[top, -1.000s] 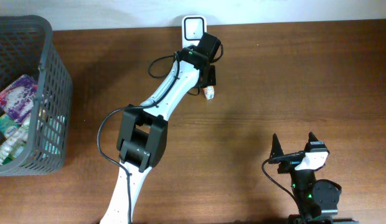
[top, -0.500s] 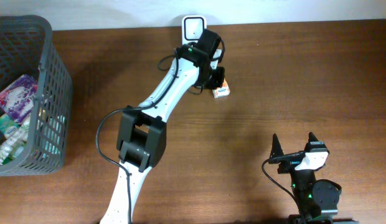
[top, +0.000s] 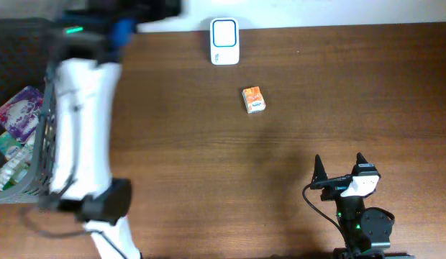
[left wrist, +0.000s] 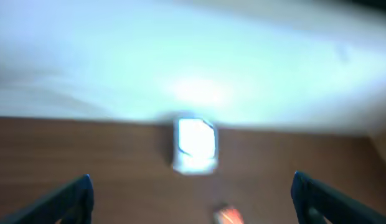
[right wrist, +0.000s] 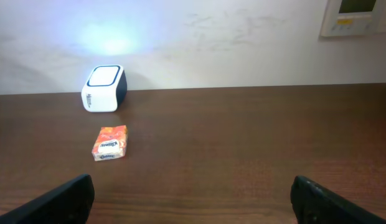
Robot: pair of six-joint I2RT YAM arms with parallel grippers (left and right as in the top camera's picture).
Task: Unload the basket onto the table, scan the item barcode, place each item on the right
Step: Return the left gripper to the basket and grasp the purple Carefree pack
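on the surface ahead of the right hand (right wrist: 192, 186) and off to its left sits the item (right wrist: 109, 143), a little orange packet lying flat, nothing touching it. the scanner (right wrist: 104, 88) is straight beyond it, near but not touching. the packet's long axis runs roughly away from the hand toward the scanner, a bit skewed in the overhead view (top: 253, 99). the right hand is parked wide open and empty, well apart from the packet. the left hand (left wrist: 190, 180) is also spread wide with nothing between its fingertips. its wrist view is all smeared, but you can make out the scanner (left wrist: 194, 144) dead ahead and an orange blob (left wrist: 227, 214) just in front of the hand, slightly right of centre. from above, the left arm (top: 79, 115) is one big blur on the far left side, so i can't say for sure which hand is nearer. my guess is whoever regrasps should come in across the short sides. can't tell where the barcode is.
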